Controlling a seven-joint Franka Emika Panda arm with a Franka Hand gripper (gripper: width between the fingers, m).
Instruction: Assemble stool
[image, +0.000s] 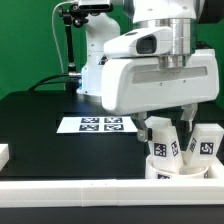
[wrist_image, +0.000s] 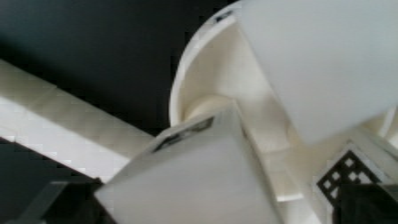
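The gripper (image: 170, 122) hung low over the black worktop (image: 40, 125) at about four o'clock in the exterior view, its fingers open around a white tagged leg (image: 162, 147) that stood tilted in the round seat (image: 168, 171). Another leg (image: 204, 143) stood at three o'clock of it, just beside. The marker board (image: 95, 124) lay flat near centre. A white border rail (image: 100, 190) ran along six o'clock.

In the wrist view the tilted leg (wrist_image: 187, 175) filled the foreground against the seat's rim (wrist_image: 205, 75).

Legs (image: 160, 146) standing in seat (image: 182, 172), marker board (image: 96, 124) behind, toward exterior view's left
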